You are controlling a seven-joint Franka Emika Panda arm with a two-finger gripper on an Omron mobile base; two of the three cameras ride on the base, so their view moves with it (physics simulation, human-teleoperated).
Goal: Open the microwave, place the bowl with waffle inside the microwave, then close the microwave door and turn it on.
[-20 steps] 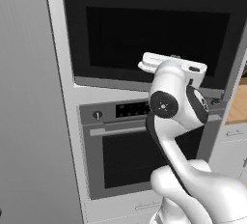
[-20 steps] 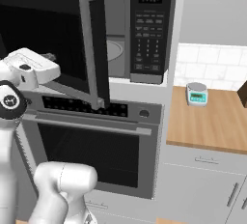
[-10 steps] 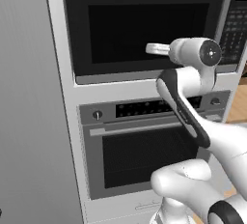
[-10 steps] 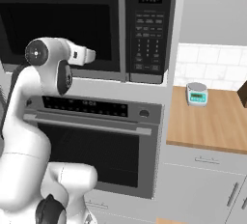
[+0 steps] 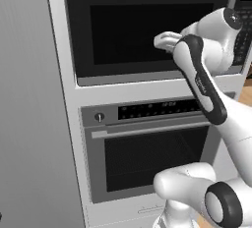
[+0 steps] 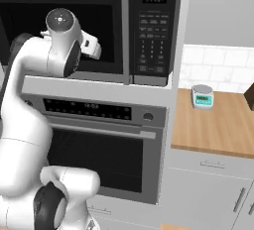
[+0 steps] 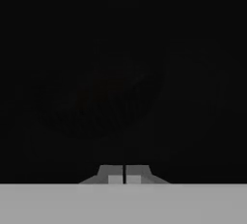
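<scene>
— Jaws, state?
— My gripper (image 7: 125, 175): tips pressed together, nothing pinched, facing the dark glass of the microwave door (image 5: 147, 30).

— Contact?
— Cannot tell whether the tips touch the glass.

— Count, near to far?
— One oven (image 6: 99, 140) below. One microwave (image 6: 144, 30) above it, door shut flush; one grey bar handle (image 6: 125, 30); one keypad (image 6: 151, 45). One small scale (image 6: 202, 95) on the wooden counter (image 6: 213, 125) to the right.

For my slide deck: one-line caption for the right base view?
White arm's shut gripper at the closed black glass-windowed microwave door, above the grey oven.
</scene>
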